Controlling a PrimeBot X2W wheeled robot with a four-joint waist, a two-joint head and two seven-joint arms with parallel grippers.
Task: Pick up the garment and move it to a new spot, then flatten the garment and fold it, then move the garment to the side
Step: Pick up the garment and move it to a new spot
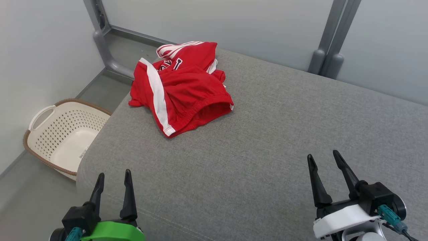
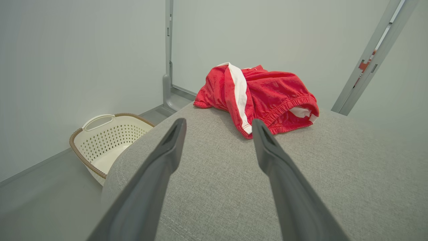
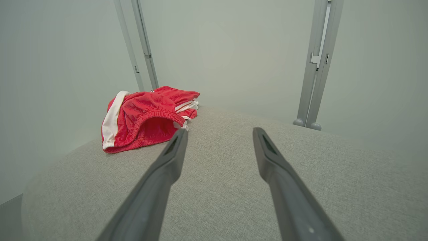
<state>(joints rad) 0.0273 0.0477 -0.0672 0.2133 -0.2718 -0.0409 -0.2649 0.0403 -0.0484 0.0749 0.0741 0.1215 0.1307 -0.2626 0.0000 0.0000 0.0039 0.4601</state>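
Note:
The garment (image 1: 182,85) is a pair of red shorts with white side stripes, lying crumpled near the far left corner of the grey padded surface (image 1: 267,140). It appears ahead in the left wrist view (image 2: 260,95) and off to the left in the right wrist view (image 3: 147,117). My left gripper (image 1: 113,174) hovers open at the near left edge, well short of the shorts. At the near right my right gripper (image 1: 322,157) is open too, with nothing between its fingers.
A cream perforated laundry basket (image 1: 62,134) with a brown rim stands on the floor left of the surface (image 2: 110,140). Grey metal posts (image 1: 329,40) and pale walls close off the far side. The surface's left edge drops to the floor.

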